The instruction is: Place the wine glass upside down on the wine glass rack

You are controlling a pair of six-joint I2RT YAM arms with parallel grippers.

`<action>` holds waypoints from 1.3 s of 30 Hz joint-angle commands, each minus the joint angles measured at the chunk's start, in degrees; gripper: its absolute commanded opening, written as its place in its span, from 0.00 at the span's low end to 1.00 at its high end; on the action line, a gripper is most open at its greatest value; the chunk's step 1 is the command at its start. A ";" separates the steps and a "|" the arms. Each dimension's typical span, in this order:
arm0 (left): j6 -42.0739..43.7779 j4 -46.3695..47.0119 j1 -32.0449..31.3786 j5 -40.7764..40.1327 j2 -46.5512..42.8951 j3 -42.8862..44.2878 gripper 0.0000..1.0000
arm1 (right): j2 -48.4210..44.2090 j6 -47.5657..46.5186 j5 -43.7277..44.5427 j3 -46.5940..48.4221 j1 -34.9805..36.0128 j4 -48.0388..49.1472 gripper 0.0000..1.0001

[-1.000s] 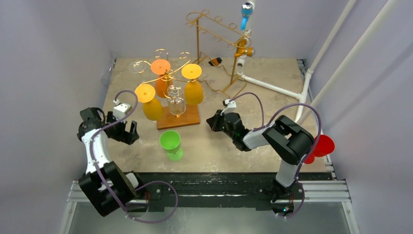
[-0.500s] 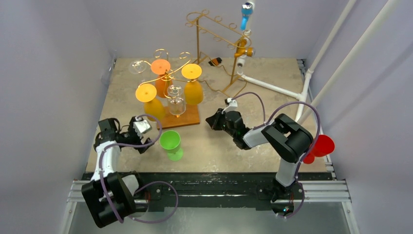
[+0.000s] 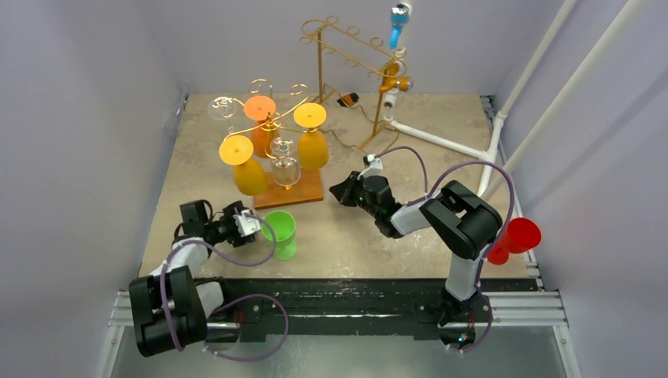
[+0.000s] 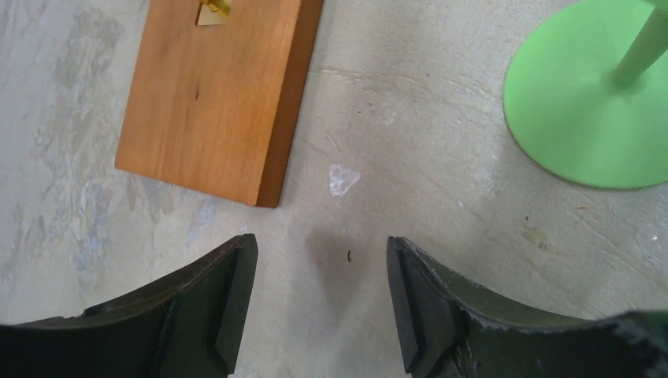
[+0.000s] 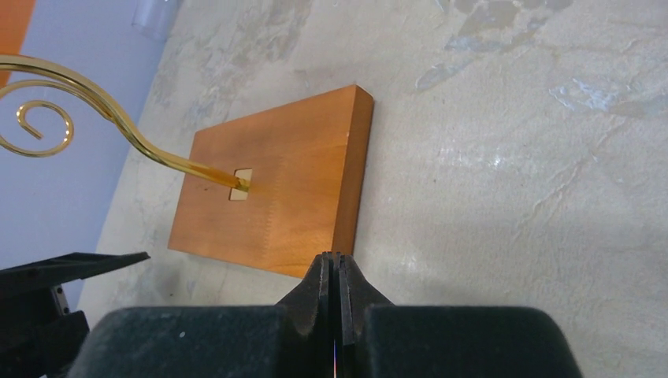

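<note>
Top external view: the left pincer (image 3: pixel 254 228) is seen with jaws apart and empty, and the green wine glass (image 3: pixel 278 234) is stood upright just beyond its tips. Farther off, the rack (image 3: pixel 272 126) is seen on its wooden base (image 3: pixel 306 191), beside which the right pincer (image 3: pixel 340 191) is held pressed together.

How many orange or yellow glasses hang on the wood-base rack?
3, all upside down on the rack: front-left glass, back glass, right glass. A clear glass hangs between them; other clear ones would be hard to see.
</note>
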 commanded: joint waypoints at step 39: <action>-6.70 32.76 -6.64 -7.85 16.40 -1.12 0.64 | 10.35 4.74 0.30 10.48 -0.09 0.37 0.00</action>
